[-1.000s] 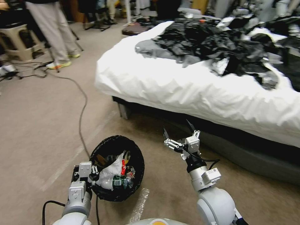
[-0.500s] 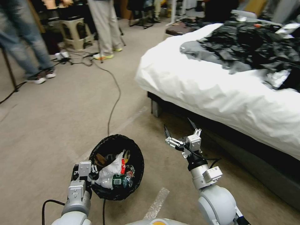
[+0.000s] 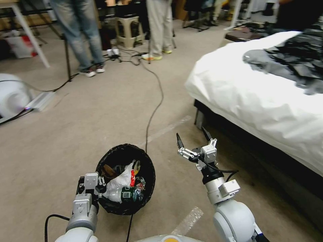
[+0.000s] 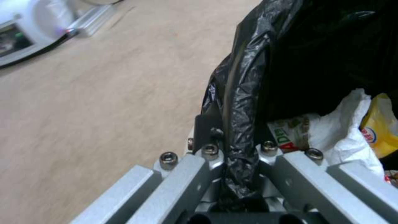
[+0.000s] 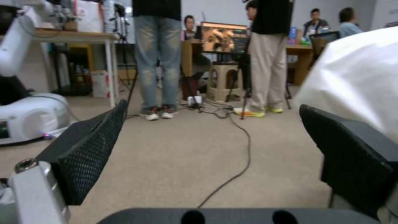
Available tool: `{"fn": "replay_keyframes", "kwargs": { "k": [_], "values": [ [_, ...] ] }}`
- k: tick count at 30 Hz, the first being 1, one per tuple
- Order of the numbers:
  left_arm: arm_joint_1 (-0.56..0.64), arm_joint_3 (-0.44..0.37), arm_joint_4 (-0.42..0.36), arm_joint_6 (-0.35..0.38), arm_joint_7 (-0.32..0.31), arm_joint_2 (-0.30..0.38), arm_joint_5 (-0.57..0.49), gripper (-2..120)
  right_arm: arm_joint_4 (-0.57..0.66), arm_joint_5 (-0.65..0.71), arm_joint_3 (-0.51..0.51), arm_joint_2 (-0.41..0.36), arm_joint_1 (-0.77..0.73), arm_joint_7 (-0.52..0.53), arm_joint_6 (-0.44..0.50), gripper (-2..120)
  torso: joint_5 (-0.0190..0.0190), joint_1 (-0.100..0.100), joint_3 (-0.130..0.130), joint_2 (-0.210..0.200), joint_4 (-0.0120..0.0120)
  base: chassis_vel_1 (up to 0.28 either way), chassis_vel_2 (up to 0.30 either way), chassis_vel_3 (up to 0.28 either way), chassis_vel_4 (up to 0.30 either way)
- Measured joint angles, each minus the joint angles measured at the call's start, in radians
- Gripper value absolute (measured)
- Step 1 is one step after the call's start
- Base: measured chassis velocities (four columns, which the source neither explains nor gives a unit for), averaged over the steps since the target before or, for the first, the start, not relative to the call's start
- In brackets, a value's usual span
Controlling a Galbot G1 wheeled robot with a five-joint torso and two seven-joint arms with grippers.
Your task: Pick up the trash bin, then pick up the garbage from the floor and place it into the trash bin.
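The trash bin (image 3: 124, 148), lined with a black bag, hangs low in front of me on the left. My left gripper (image 3: 90, 188) is shut on its near rim; the left wrist view shows the fingers (image 4: 207, 149) clamping the bag-covered rim (image 4: 244, 77). Garbage lies inside the bin: white tissue (image 3: 119, 185), a green-labelled bottle (image 3: 129, 195) and a yellow wrapper (image 4: 379, 130). My right gripper (image 3: 190, 134) is held out to the bin's right, open, with nothing between its black mesh fingers (image 5: 87, 149).
A bed with a white cover (image 3: 262, 101) and a black clothing pile (image 3: 296, 60) fills the right side. A black cable (image 3: 154, 104) runs across the carpet. People stand at the back by a stool (image 3: 129, 32). A white machine base (image 3: 11, 95) sits far left.
The camera has swung to the left, so the bed has slid right in the picture and more open carpet shows. Both grippers and the bin keep their places before me.
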Motion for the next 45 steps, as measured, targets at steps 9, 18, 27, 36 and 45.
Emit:
{"fn": "replay_keyframes", "kwargs": {
  "k": [9, 18, 27, 36, 45],
  "values": [
    [-0.002, 0.000, 0.000, 0.000, 0.000, 0.000, 0.000, 0, 0.000, -0.003, 0.000, 0.002, -0.002, 0.000, 0.001, 100, -0.0001, 0.000, 0.000, 0.000, 0.0002, 0.137, 0.124, 0.128, 0.134],
    [-0.005, 0.001, 0.004, -0.001, 0.000, -0.001, 0.000, 0, -0.001, -0.004, -0.001, 0.000, -0.001, 0.000, 0.001, 100, 0.0000, 0.000, 0.000, 0.000, 0.0001, 0.123, 0.116, 0.118, 0.119],
    [-0.021, 0.006, 0.029, -0.021, 0.004, 0.000, -0.011, 0, -0.001, -0.004, -0.004, 0.001, -0.002, 0.000, 0.001, 100, 0.0000, 0.000, 0.000, 0.000, 0.0004, 0.110, 0.112, 0.106, 0.107],
    [-0.034, 0.019, 0.036, 0.005, 0.008, 0.002, -0.068, 0, -0.001, -0.004, -0.003, 0.003, -0.003, -0.001, 0.001, 100, 0.0000, 0.000, 0.000, 0.000, 0.0001, 0.000, 0.000, 0.000, 0.000],
    [-0.036, 0.017, 0.031, 0.138, 0.007, 0.009, -0.174, 0, -0.002, -0.009, -0.002, 0.005, -0.009, -0.002, 0.006, 100, 0.0000, 0.000, 0.000, 0.000, 0.0001, 0.000, 0.000, 0.000, 0.000]
  ]
}}
